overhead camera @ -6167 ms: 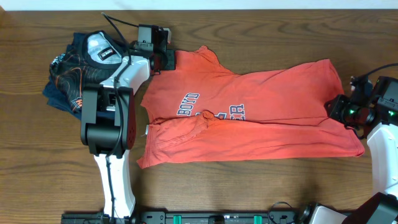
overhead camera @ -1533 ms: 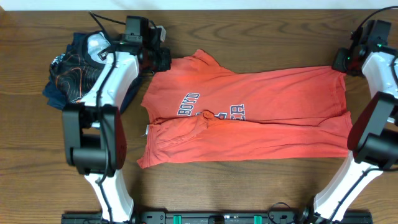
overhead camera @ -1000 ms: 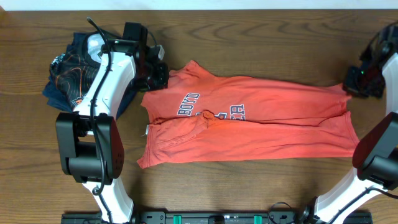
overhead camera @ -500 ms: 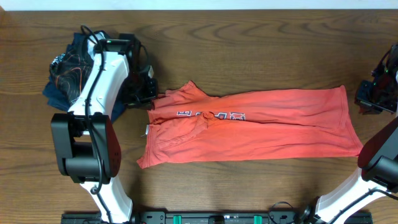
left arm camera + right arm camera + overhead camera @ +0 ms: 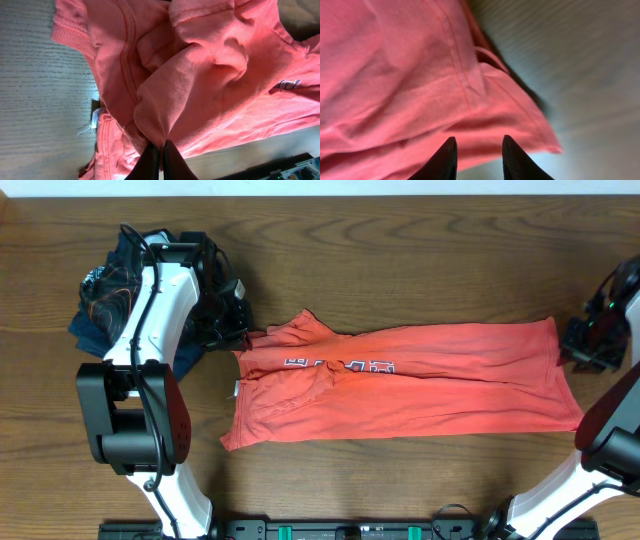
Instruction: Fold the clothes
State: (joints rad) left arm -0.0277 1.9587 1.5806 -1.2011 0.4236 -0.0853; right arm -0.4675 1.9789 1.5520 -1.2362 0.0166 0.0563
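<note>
One coral-red T-shirt [image 5: 420,385] lay folded lengthwise across the middle of the wooden table [image 5: 400,240]. Its collar end was pinched tight in the left gripper [image 5: 159,152]. The right gripper [image 5: 479,145] hung unclenched over the hem. A navy garment [image 5: 100,295] was heaped at far left.

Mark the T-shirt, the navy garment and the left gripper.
T-shirt [image 5: 450,375]: overhead view, middle of its folded body.
Navy garment [image 5: 100,300]: overhead view, printed part left of the arm.
Left gripper [image 5: 160,147]: left wrist view, between the fingertips pinching the T-shirt.
</note>
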